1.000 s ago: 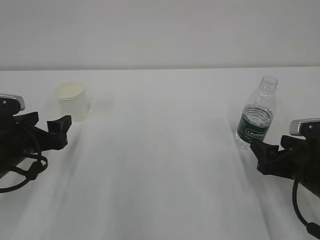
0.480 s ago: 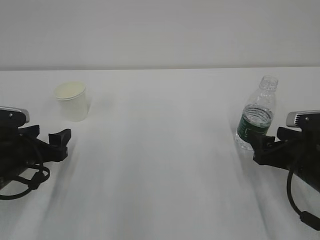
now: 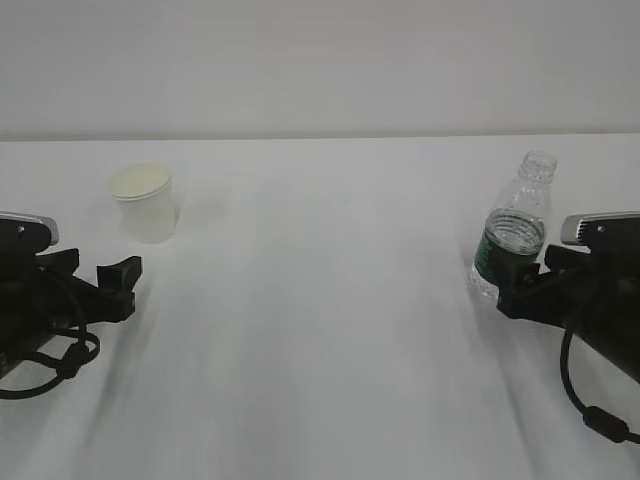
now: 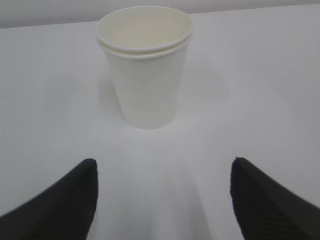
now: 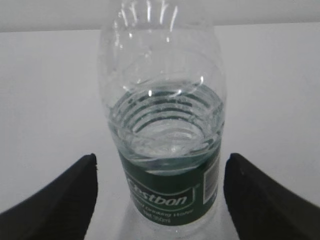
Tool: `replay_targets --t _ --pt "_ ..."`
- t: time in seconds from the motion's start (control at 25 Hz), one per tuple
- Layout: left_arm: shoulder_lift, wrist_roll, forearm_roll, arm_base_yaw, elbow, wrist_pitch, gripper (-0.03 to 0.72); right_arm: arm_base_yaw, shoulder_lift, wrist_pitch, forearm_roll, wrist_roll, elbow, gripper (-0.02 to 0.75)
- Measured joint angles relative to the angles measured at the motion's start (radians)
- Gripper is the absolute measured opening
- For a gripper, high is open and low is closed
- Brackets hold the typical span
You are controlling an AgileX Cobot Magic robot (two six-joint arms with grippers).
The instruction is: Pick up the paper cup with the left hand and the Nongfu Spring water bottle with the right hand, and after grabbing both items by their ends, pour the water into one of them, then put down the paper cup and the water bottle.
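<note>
Bottle (image 3: 513, 238) stands upright at 3 o'clock on the tabletop (image 3: 320, 300); the gaping right tool (image 3: 516, 285) has crept nearer. Cup (image 3: 146, 202) at 10 o'clock; left tool (image 3: 112, 280) gapes short of it.

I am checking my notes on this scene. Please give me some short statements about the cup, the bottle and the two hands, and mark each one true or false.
1. The paper cup stands upright on the table. True.
2. The left hand already holds the cup. False: it is open, and the cup stands apart in front of it.
3. The water bottle has a red cap. False: its neck is open, with no cap.
4. The bottle has water in it. True.
5. The right hand is open, close to the bottle. True.
</note>
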Motion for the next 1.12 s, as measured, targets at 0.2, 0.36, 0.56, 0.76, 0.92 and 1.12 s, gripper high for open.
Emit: replay_targets --t 0.2,0.36,0.56,0.76,0.92,1.12 --pt "0.0 0.0 0.0 0.0 0.0 0.0 0.591 0.0 0.056 0.0 -0.002 0.0 -0.029 0.589" --pt "0.0 0.0 0.0 0.0 0.0 0.0 0.591 0.0 0.071 0.0 -0.005 0.0 -0.058 0.589" --pt "0.0 0.0 0.001 0.0 0.0 0.0 0.591 0.0 0.105 -0.002 -0.005 0.0 -0.086 0.589" --pt "0.0 0.0 0.002 0.0 0.0 0.0 0.591 -0.002 0.13 -0.002 -0.013 0.0 -0.113 0.589" --pt "0.0 0.0 0.002 0.0 0.0 0.0 0.591 -0.002 0.136 -0.002 -0.014 0.0 -0.142 0.589" --pt "0.0 0.0 0.003 0.0 0.0 0.0 0.589 -0.002 0.137 0.008 -0.017 0.0 -0.179 0.589"
